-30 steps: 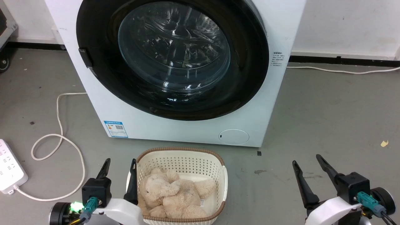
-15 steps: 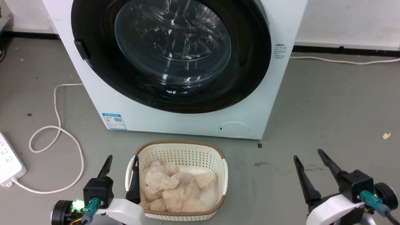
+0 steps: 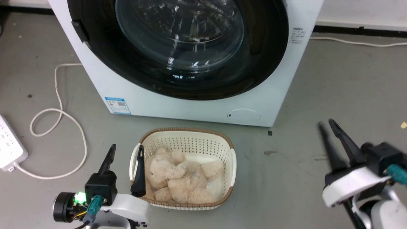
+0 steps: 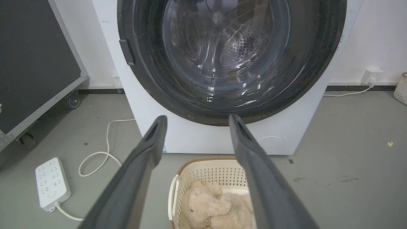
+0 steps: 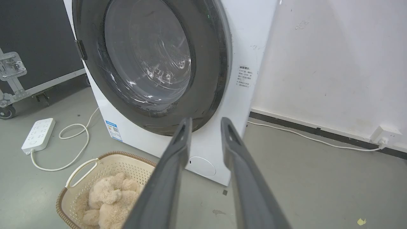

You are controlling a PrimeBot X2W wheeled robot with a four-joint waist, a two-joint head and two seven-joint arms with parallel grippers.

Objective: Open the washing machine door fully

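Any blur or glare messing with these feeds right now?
Head view: the right hand is motion-blurred, the left hand sharp. Left wrist view: bright glints on the door glass, its handle readable. Right wrist view: crisp, soft reflections on the door.

The basket point(image 3: 184, 130) is sitting low before the washing machine door point(image 3: 179, 41); bare floor point(image 3: 286, 165) is lying open rightward.

Top of washing machine door point(image 3: 178, 47) cut by edge; right hand point(image 3: 325, 123) blurred; power strip point(image 3: 9, 146) partly cropped.
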